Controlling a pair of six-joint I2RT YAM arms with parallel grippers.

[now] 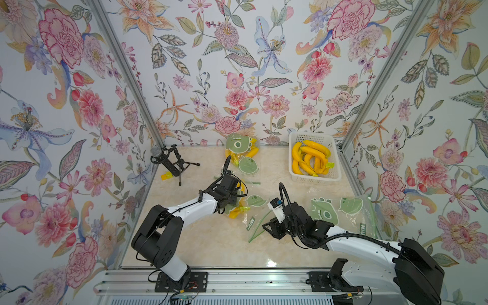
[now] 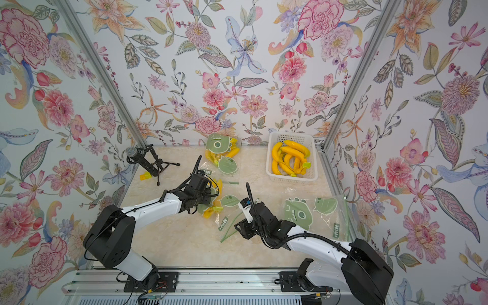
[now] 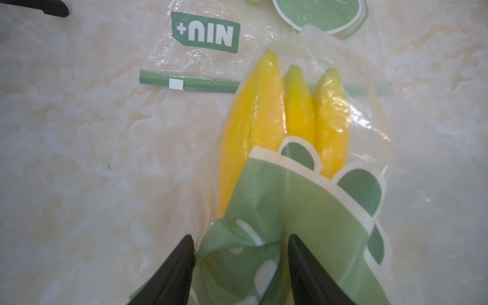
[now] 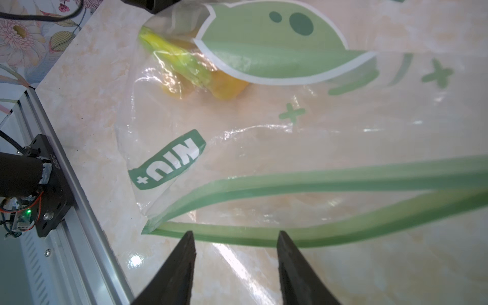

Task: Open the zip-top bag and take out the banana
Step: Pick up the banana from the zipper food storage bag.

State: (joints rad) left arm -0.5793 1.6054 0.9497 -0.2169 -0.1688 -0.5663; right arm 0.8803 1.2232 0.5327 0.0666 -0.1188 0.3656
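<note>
Right gripper (image 4: 235,232), jaws apart, empty, before gaping zip (image 4: 290,182) of bag (image 4: 237,137); left gripper (image 3: 241,236) straddling bagged bananas (image 3: 253,118), hold uncertain. Best: pin bag, enter low through zip.

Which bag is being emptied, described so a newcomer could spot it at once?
On the table, three printed bags lie near the white basket. The one meant is the middle bag, under the left gripper. Only it has both bananas inside and a parted green zip: the back bag looks zipped, the right bag is empty.
</note>
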